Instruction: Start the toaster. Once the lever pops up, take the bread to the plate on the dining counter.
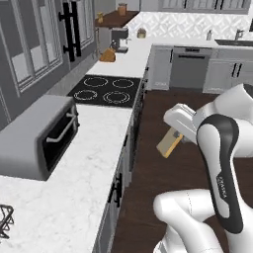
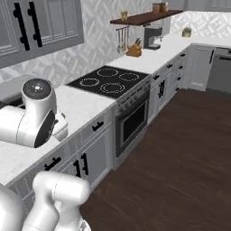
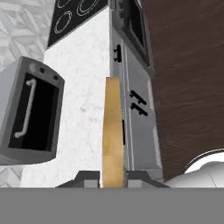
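Observation:
My gripper [image 3: 113, 177] is shut on the bread [image 3: 113, 131], a thin tan-golden slice seen edge-on between the two fingertips. In the left base view the bread [image 1: 169, 143] hangs tilted below the white hand, over the dark wood floor and just right of the kitchen counter's edge. The toaster, the plate and the dining counter are out of view.
A plain grey box oven [image 1: 39, 136] stands on the white kitchen counter [image 1: 74, 192], with a black cooktop [image 1: 106, 90] beyond it. A built-in oven [image 2: 131, 122] and drawers face the open wood floor [image 2: 180, 158]. A dishwasher [image 1: 188, 66] sits at the far end.

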Available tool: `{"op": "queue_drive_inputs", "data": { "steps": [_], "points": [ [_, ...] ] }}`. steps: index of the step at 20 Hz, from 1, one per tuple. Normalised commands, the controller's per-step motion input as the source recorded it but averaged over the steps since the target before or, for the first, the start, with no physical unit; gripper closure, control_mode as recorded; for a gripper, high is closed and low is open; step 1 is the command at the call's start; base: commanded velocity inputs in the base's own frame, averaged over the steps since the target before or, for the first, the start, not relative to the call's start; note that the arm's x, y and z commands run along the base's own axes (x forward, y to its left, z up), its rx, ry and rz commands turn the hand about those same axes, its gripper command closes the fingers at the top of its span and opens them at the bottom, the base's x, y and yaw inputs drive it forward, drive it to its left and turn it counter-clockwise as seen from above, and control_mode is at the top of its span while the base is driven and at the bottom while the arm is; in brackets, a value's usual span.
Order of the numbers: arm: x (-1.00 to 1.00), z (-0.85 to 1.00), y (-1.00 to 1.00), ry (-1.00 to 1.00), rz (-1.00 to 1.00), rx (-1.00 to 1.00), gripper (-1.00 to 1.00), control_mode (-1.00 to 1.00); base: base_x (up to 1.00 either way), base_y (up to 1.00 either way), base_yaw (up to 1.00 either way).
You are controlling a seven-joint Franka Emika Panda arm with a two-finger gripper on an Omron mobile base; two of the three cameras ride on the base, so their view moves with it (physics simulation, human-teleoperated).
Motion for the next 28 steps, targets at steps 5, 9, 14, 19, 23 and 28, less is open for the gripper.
{"op": "queue_drive_inputs", "data": {
  "steps": [5, 9, 14, 19, 23, 28],
  "points": [
    [0.00, 0.00, 0.00, 0.00, 0.00, 0.00, 1.00, 1.00, 0.06, -0.32, -0.78],
    [0.00, 0.00, 0.00, 0.00, 0.00, 0.00, 1.00, 1.00, 0.14, -0.34, -0.76],
    [0.00, 0.00, 0.00, 0.00, 0.00, 0.00, 1.00, 1.00, 0.33, -0.33, -0.73],
    [0.00, 0.00, 0.00, 0.00, 0.00, 0.00, 1.00, 1.00, 0.49, -0.24, -0.62],
    [0.00, 0.00, 0.00, 0.00, 0.00, 0.00, 1.00, 1.00, 0.72, -0.09, -0.51],
    [0.00, 0.00, 0.00, 0.00, 0.00, 0.00, 1.00, 1.00, 0.88, 0.00, -0.43]
  ]
}}
